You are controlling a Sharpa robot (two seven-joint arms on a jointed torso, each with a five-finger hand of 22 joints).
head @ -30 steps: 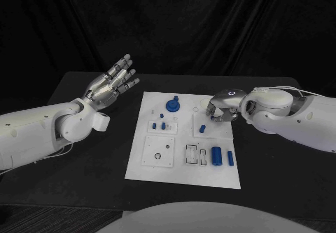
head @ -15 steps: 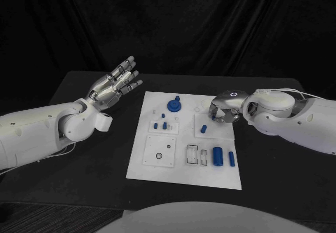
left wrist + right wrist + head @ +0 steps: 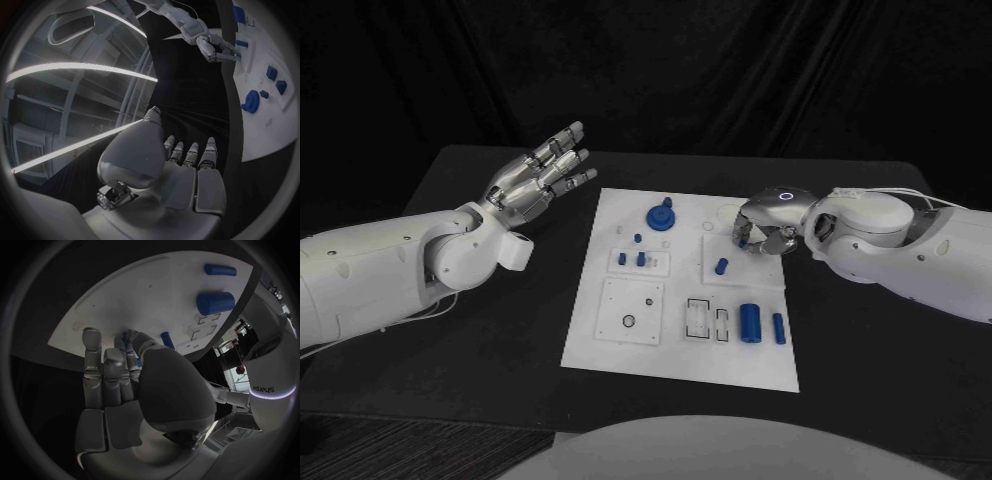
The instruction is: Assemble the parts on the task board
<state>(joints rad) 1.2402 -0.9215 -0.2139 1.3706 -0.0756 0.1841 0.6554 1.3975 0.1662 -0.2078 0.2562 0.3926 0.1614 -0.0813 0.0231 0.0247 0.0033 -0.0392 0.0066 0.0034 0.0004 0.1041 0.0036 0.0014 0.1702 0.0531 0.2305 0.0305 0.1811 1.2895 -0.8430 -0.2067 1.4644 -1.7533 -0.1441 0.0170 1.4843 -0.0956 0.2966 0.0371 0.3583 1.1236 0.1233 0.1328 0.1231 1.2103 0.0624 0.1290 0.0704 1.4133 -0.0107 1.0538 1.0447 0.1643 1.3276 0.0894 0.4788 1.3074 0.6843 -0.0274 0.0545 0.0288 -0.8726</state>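
Curling over the task board (image 3: 678,360), right hand (image 3: 759,232) hides any hold; left hand (image 3: 538,175) spread, empty.

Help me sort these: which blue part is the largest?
The thick blue cylinder at the board's near right; it is round and broad, the rest slimmer or flatter.

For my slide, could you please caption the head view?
Right hand over the task board; left hand raised, open.
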